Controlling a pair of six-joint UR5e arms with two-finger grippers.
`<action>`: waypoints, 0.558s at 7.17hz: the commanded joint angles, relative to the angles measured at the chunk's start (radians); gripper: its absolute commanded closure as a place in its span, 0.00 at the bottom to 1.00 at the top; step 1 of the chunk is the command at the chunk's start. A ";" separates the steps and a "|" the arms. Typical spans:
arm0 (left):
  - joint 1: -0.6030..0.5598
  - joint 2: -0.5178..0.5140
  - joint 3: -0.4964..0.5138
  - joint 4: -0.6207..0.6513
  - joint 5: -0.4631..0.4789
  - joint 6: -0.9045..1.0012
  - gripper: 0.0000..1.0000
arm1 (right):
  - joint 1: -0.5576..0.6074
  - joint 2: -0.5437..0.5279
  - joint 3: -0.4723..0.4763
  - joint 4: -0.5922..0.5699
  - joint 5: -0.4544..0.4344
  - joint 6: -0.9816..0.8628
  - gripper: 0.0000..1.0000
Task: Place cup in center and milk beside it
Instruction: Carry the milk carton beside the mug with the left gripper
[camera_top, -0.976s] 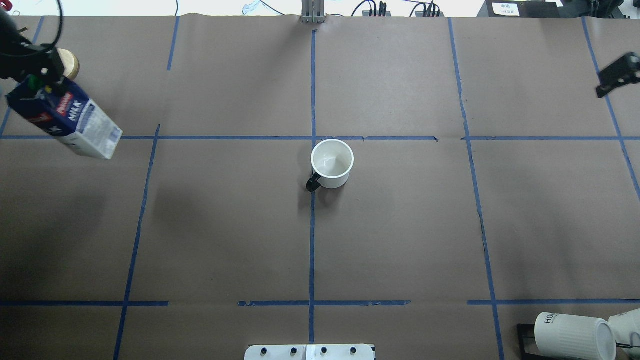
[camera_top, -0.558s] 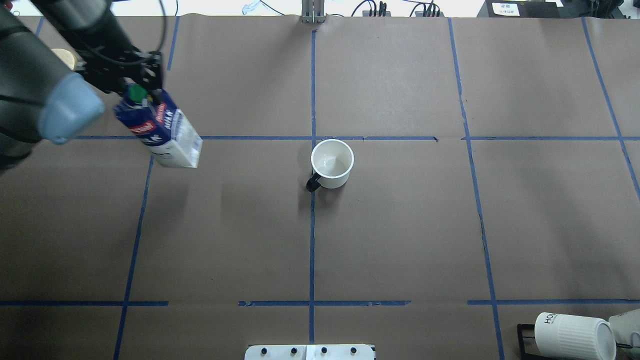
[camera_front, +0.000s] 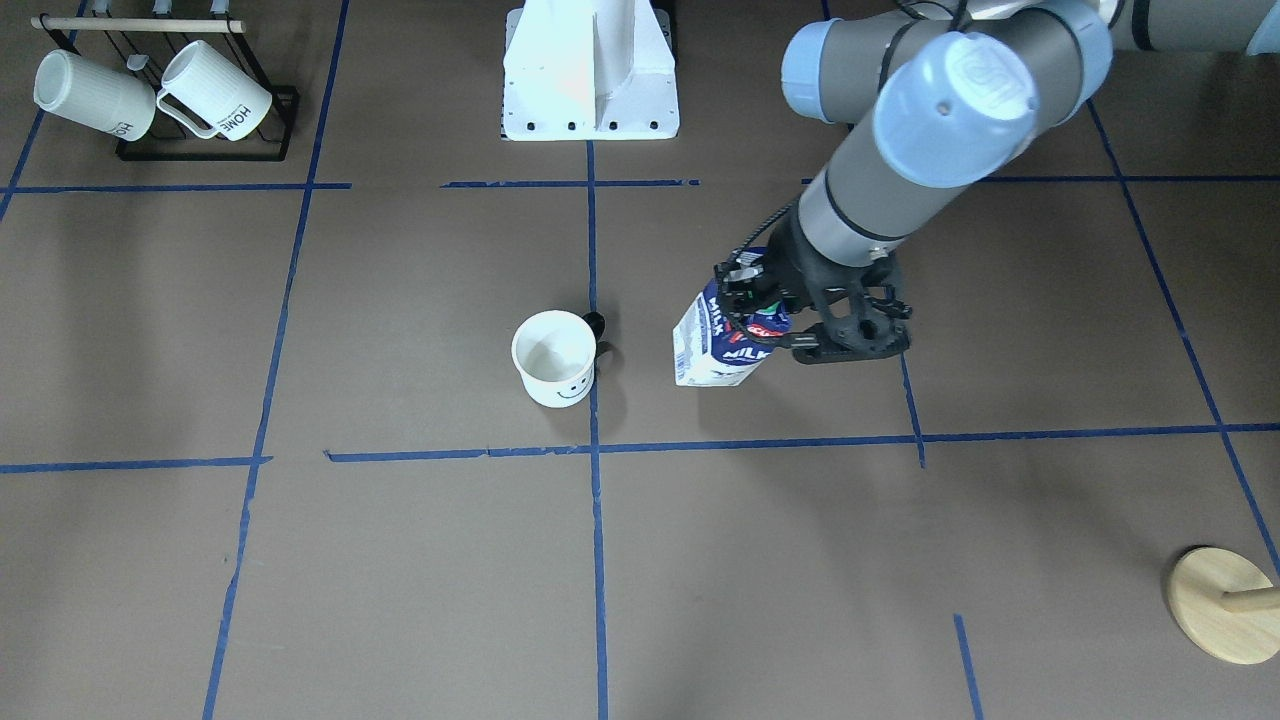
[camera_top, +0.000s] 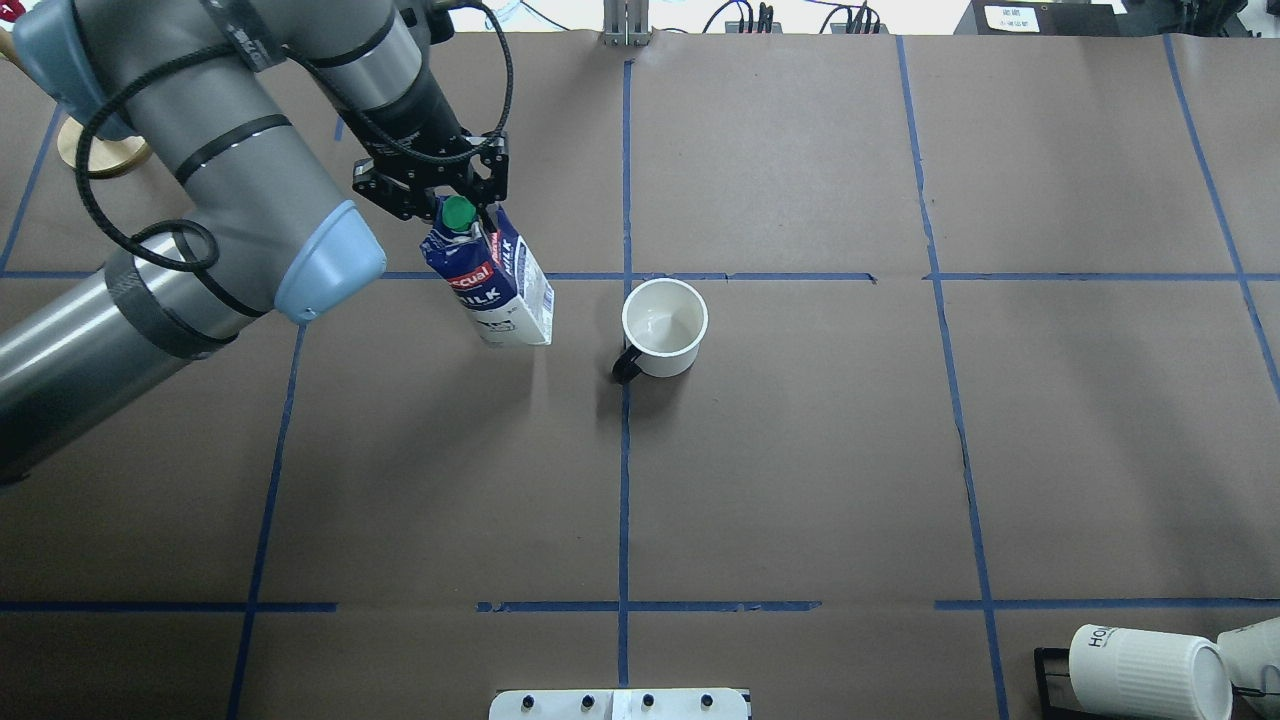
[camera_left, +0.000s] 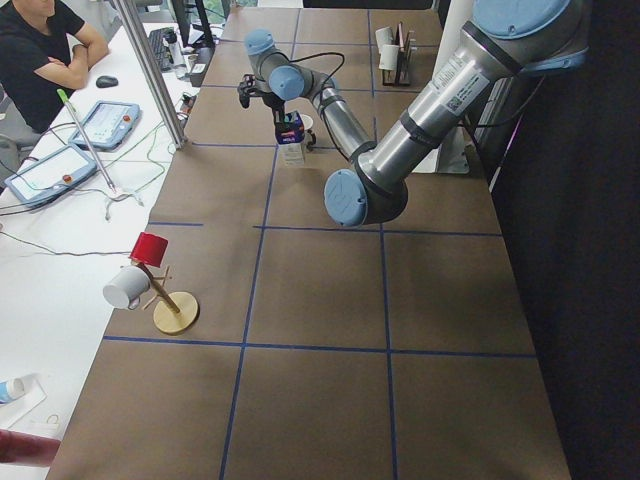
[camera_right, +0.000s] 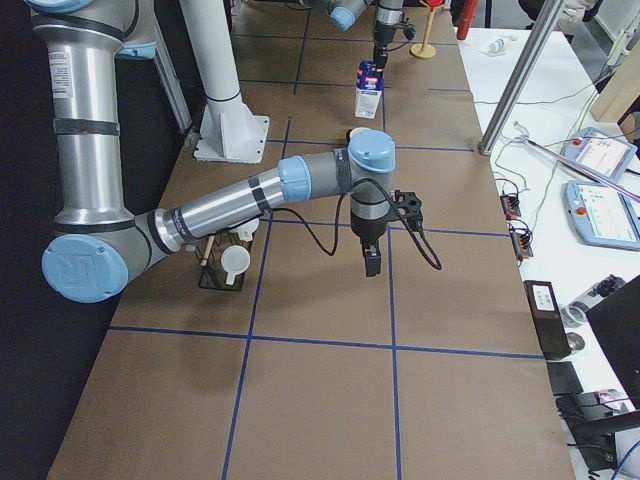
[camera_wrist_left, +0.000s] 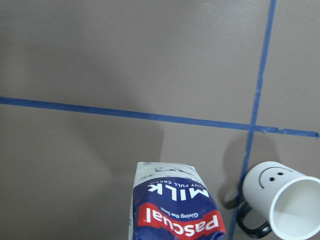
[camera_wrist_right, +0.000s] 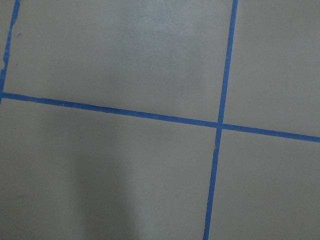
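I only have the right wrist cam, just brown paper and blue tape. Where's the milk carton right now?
Observer: The left gripper holds the milk carton by its top, at the green cap. It hangs tilted, next to the cup.
Operator: Touching the cup?
Observer: No. The front-facing view shows bare paper between them.
Operator: Cup placed?
Observer: It's upright by the centre tape crossing, with its black handle over the tape line.
Operator: My gripper?
Observer: The right gripper hangs over bare paper, far from both. I cannot tell whether it's open or shut.
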 joint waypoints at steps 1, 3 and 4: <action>0.073 -0.036 0.013 -0.004 0.096 -0.008 0.94 | 0.001 -0.003 -0.001 0.001 0.002 -0.010 0.00; 0.100 -0.052 0.015 -0.001 0.139 -0.014 0.94 | 0.001 -0.003 -0.001 0.014 0.002 -0.008 0.00; 0.109 -0.091 0.053 -0.004 0.141 -0.041 0.94 | 0.001 -0.005 0.001 0.014 0.002 -0.008 0.00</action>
